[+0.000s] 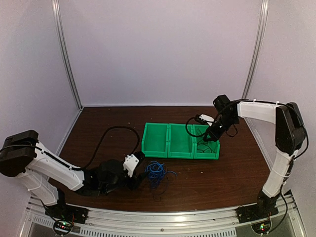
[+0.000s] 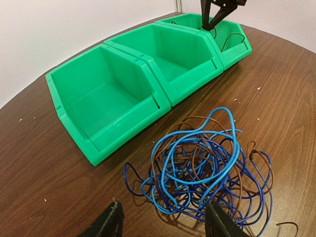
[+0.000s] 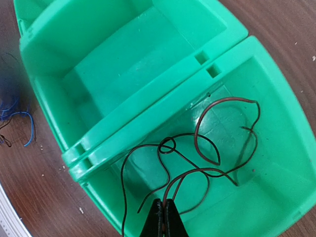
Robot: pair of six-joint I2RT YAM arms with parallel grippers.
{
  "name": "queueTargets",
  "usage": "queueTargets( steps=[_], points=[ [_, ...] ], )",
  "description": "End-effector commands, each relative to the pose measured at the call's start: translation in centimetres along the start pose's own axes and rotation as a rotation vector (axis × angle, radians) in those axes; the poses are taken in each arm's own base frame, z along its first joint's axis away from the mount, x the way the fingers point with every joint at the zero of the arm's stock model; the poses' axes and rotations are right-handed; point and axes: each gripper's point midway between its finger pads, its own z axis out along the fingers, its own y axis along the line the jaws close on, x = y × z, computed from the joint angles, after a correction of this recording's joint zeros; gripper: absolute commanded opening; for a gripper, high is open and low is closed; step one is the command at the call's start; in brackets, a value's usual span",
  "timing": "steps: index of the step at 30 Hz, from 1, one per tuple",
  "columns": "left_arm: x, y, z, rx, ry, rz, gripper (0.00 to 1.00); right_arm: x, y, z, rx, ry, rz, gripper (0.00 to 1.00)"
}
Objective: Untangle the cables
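Three green bins stand joined in a row on the tabletop, about midway between near and far.

**Location of task items.** Two dark wires, one black and one brown, lie loosely curled in the right-hand bin. The rest, blue and brown, sit as one tangle on the tabletop, just on the near side of the row.

**Right jaws.** They are pressed together above the right-hand bin. The brown wire runs up into the tips and appears to be pinched there. Whether the end of the black wire is also caught cannot be told.

**Left jaws.** They are spread and sit low at the near-left edge of the tangle, with nothing between them.

**Assessment.** The step in hand appears to be setting a freed wire down in the right-hand bin.

**Recommendations.**
- Lower the right jaws until the slack rests on the bin floor before parting them.
- Release over the middle of the bin. These wires look springy, and a loop could hang over the rim or the dividing wall.
- Withdraw straight up and confirm that no strand clings to the tips.
- Keep the left jaws clear of the heap until then.
- Next, take a single outer blue loop rather than a bundle, since pulling on a bundle is likely to tighten the knot.
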Motion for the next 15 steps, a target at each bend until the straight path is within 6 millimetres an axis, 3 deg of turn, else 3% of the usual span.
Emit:
queueTargets(
  steps=[1, 4, 6, 11, 15],
  points=[
    [-1.6, -0.2, 0.0, 0.003, -0.05, -0.01, 0.58, -0.2, -1.2, 2.1, 0.023, 0.011, 0.022, 0.0],
    [-1.8, -0.1, 0.0, -0.001, -0.051, -0.011, 0.58, 0.1, -2.1, 2.4, 0.061, 0.029, 0.036, 0.0],
    [-2.0, -0.1, -0.1, -0.004, -0.051, -0.01, 0.58, -0.2, -1.7, 1.6, 0.058, 0.019, 0.031, 0.06],
    [-2.8, 0.4, -0.5, -0.025, -0.06, -0.015, 0.6, -2.1, -0.1, -3.4, 0.087, -0.066, -0.017, 0.22],
    [-2.8, 0.7, -0.1, -0.039, -0.035, -0.016, 0.64, -2.2, 1.6, -6.0, 0.095, -0.071, -0.071, 0.35]
  ],
)
